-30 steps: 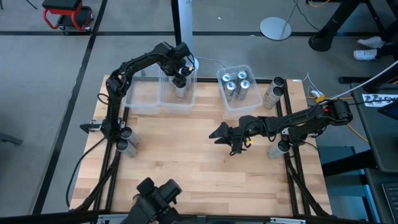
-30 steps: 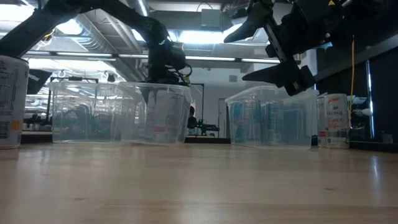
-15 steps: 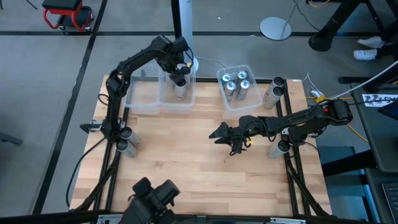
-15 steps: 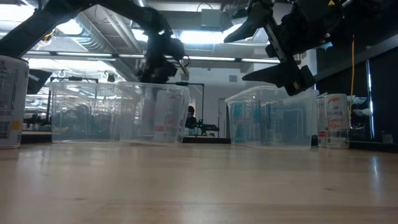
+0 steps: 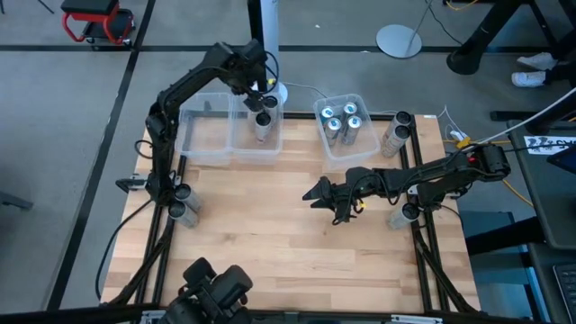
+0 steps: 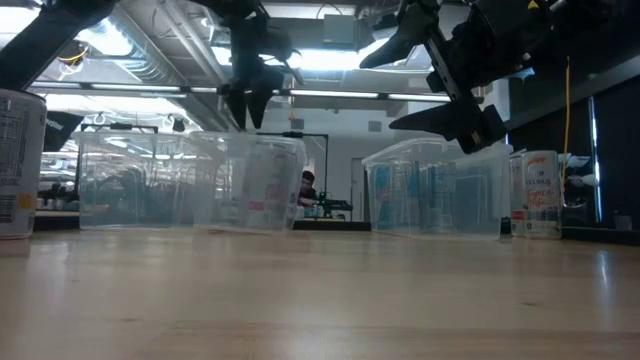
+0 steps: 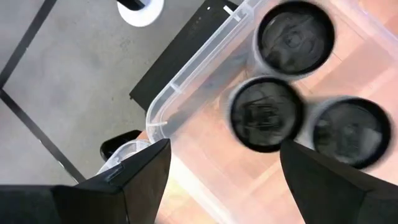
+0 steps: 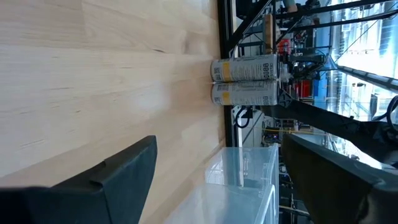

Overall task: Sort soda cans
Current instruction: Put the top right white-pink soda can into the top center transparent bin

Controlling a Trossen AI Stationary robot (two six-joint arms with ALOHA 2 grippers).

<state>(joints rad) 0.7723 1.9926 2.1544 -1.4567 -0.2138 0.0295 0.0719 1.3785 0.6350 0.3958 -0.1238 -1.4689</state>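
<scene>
Now left gripper (image 5: 258,90) above dark cans (image 7: 267,115) (fingers spread).

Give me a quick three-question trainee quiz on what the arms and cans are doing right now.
1. True or false: the right gripper holds a can.
2. How many cans does the left wrist view show in the left bin?
3. The left gripper is: A, open above the left bin; B, shut on a can over the right bin; C, resting at the table's near edge.
Key: 1 false, its fingers are open and empty over mid-table. 2 three, all dark-topped. 3 A.
</scene>
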